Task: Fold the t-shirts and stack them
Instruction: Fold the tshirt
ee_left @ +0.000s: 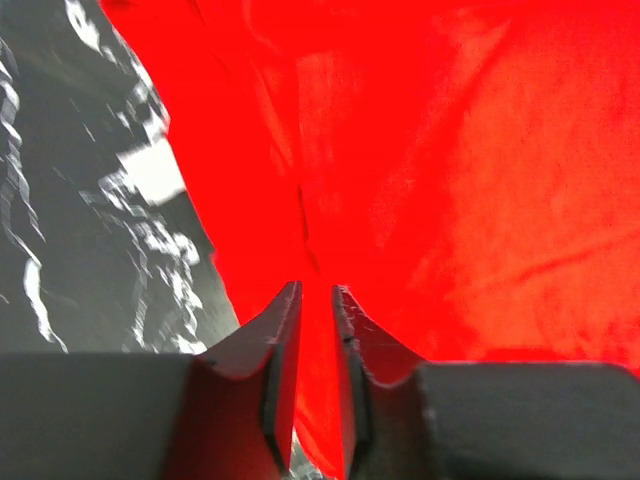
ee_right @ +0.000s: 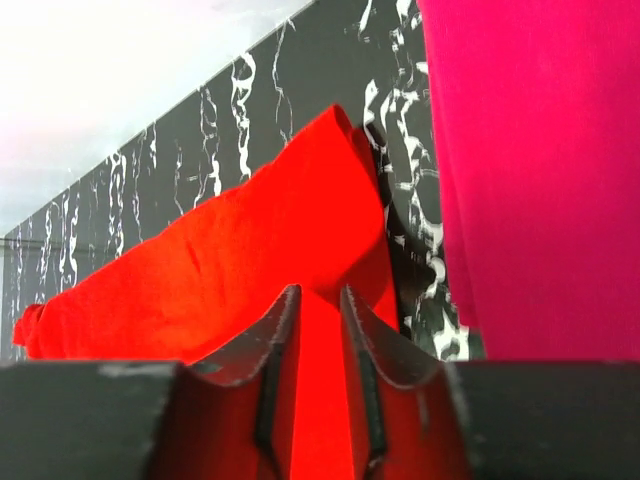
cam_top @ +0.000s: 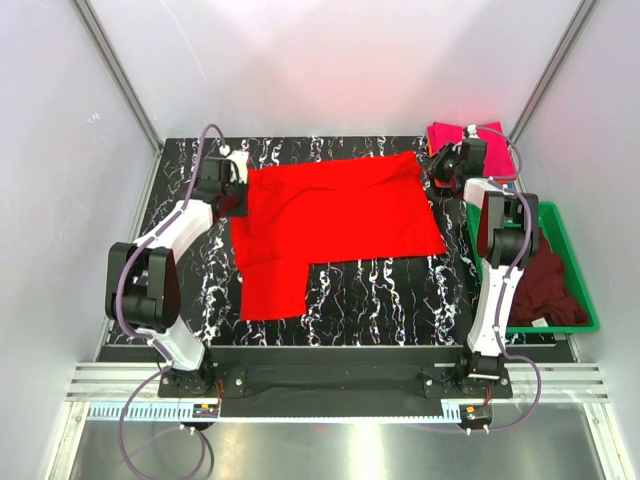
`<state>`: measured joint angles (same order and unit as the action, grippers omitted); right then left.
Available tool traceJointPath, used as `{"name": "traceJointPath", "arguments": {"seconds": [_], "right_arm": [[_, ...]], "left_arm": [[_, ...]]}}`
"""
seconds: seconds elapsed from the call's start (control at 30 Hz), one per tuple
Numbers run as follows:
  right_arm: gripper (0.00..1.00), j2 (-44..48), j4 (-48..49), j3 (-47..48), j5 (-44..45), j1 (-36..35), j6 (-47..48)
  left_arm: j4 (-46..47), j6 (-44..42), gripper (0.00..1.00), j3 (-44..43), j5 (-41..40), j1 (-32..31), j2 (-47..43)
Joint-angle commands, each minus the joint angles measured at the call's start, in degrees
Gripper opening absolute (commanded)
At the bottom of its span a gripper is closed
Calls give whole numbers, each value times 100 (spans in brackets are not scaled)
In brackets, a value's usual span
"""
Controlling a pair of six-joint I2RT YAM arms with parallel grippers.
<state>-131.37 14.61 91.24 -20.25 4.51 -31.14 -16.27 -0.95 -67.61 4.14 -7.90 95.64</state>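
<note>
The arms' bases stand at the near edge of the marble-patterned table (cam_top: 380,300). From there the left arm (cam_top: 175,235) reaches up the left side and the right arm (cam_top: 500,260) up the right.

The red shirt (cam_top: 330,215) lies flat in the middle of the table. It is a wide sheet with a narrower flap on its left that reaches toward the near edge. A few soft creases run across it.

To the right, just beside the right arm, sits a green bin (cam_top: 578,270). The maroon shirt (cam_top: 545,285) is bunched inside it, unfolded.

Farther back, the left jaws sit at the red shirt's left edge, near its far corner. In the left wrist view the fingers (ee_left: 280,340) stand a narrow slit apart with red cloth running through it. It cannot be told whether they pinch it or have let go.

The right jaws are at the shirt's far right corner. There too the fingers (ee_right: 275,340) stand slightly apart with red cloth in the gap, and the grip cannot be judged.

At the far right corner of the table lies the pink shirt (cam_top: 450,133), a flat folded piece. It lies just beyond the right jaws and apart from the red shirt.
</note>
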Motion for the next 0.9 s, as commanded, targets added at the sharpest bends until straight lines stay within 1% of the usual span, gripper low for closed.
{"name": "traceJointPath", "arguments": {"seconds": [0.0, 0.07, 0.1, 0.13, 0.2, 0.23, 0.27, 0.3, 0.37, 0.43, 0.47, 0.5, 0.67, 0.73, 0.8, 0.87], "right_arm": [[31, 682, -291, -10, 135, 23, -16], [33, 806, -606, 51, 188, 23, 81], [33, 832, -722, 130, 223, 23, 107], [34, 859, -792, 166, 241, 23, 134], [34, 859, -1011, 244, 232, 15, 160], [34, 772, -1126, 428, 223, 14, 178], [34, 701, -1423, 551, 145, 14, 221], [35, 614, -1670, 848, 109, 14, 231], [33, 341, -2196, 1158, -13, 6, 239], [31, 35, -2479, 1571, -110, 6, 274], [31, -46, -2576, 1659, -163, -3, 292], [29, -125, -2664, 1747, -146, -12, 344], [28, -573, -2744, 2019, -40, -38, 302], [27, -783, -2771, 2274, -154, -56, 179], [27, -872, -2893, 2494, -251, -152, 90], [27, -803, -3104, 2443, -129, -301, 283]], "left_arm": [[-113, 323, 24, 99, -238, -45, -422], [-78, 437, 27, 99, -361, -36, -563], [-8, 499, 32, 47, -614, -36, -572], [-16, 552, 33, -40, -738, -36, -520], [-95, 719, 34, -295, -862, -27, -318], [-235, 763, 35, -653, -880, -19, -204], [-332, 833, 35, -822, -880, -18, 110], [-489, 851, 35, -1006, -915, -18, 244], [-613, 990, 35, -1376, -1212, -1, 656], [-789, 1131, 35, -1605, -1231, 122, 956], [-912, 1228, 35, -1919, -1266, 174, 1096], [-1113, 1359, 35, -2053, -1275, 244, 1367], [-1887, 1720, 36, -2904, -1530, 342, 2125], [-2274, 1808, 36, -3029, -1583, 342, 2414], [-2406, 1853, 36, -2969, -1461, 342, 2512], [-2398, 1932, 36, -2819, -1390, 342, 2504]]}}
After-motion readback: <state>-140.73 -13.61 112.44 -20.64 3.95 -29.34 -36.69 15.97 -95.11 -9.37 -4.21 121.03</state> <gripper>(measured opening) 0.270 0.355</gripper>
